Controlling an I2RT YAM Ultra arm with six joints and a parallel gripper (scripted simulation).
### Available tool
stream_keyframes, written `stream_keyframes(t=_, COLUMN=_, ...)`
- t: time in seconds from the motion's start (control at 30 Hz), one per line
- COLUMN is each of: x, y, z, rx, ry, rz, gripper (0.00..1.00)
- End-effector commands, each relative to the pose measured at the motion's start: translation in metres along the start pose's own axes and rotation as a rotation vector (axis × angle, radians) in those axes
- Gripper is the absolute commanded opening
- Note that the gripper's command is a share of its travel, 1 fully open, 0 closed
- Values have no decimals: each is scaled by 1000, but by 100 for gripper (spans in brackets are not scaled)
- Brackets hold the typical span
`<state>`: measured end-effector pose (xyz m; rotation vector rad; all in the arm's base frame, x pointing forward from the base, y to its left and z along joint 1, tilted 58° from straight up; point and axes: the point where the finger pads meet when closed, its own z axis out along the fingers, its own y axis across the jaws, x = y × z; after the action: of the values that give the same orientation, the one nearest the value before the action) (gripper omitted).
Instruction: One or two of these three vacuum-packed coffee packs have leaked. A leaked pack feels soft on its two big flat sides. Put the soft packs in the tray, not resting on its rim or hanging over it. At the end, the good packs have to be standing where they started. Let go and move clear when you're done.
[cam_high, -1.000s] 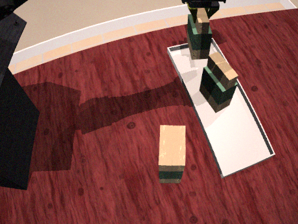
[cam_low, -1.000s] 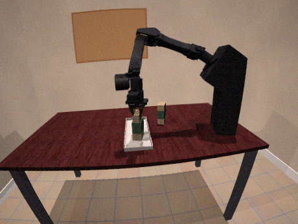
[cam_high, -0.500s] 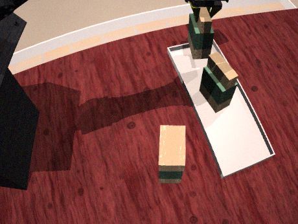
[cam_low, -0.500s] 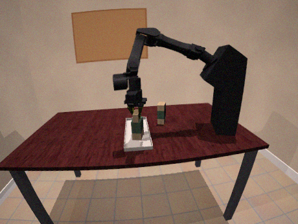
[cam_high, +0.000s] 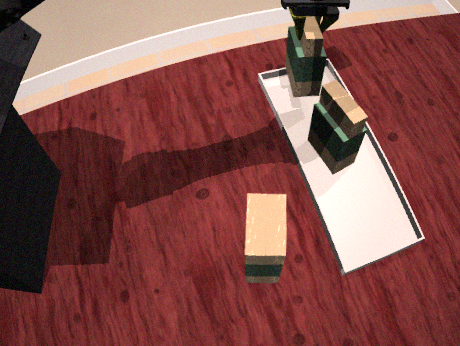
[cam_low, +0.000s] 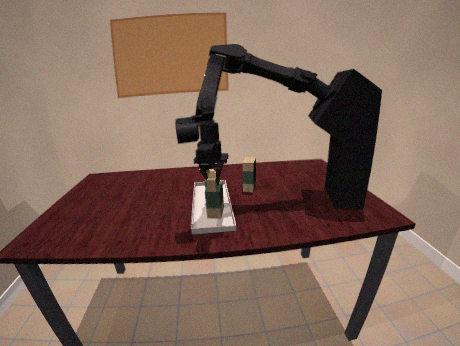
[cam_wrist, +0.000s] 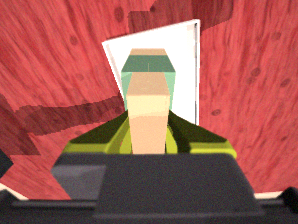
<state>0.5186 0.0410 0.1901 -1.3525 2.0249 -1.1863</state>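
The gripper is cut off by the upper edge of the top view, and in the wrist view its fingers are visible on both sides of the held coffee pack. The jaws are closed partway on the upper end of that pack, which is carried upright with its long axis vertical. Whether its lower end touches the floor of the tray cannot be told.

The held pack hangs over the tray's end directly beneath the gripper, close to the end wall. Just beyond it along the tray, a second pack stands inside, turned at an angle to the tray's sides. Past that pack, the greater part of the tray floor lies open to its far end.

A third pack stands upright on the table, well apart from the gripper and beside the tray's long side.
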Motion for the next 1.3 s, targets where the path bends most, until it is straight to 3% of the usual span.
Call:
stream_keyframes(t=0.0, x=-13, y=-28, z=-21, rx=63, ry=-59, rz=29, gripper=23)
stream_keyframes(t=0.07, x=-17, y=-15, z=-5, rx=36, ry=-48, rz=7, gripper=23)
stream_keyframes(t=0.17, x=-8, y=-17, z=7, rx=34, ry=-31, rz=17, gripper=23)
stream_keyframes(t=0.37, x=-17, y=-19, z=13, rx=45, ry=-51, rz=13, gripper=23)
stream_keyframes(t=0.47, x=-12, y=-18, z=25, rx=39, ry=-38, rz=15, gripper=23)
stream_keyframes(t=0.53, x=-12, y=-18, z=25, rx=39, ry=-38, rz=15, gripper=23)
stream_keyframes(t=0.57, x=-14, y=-30, z=12, rx=65, ry=-58, rz=27, gripper=23)
stream_keyframes(t=0.67, x=-18, y=-15, z=29, rx=37, ry=-48, rz=6, gripper=23)
stream_keyframes(t=0.73, x=-17, y=-17, z=30, rx=39, ry=-46, rz=10, gripper=23)
stream_keyframes(t=0.8, x=-12, y=-26, z=24, rx=53, ry=-48, rz=22, gripper=23)
stream_keyframes(t=1.27, x=-15, y=-22, z=25, rx=45, ry=-50, rz=12, gripper=23)
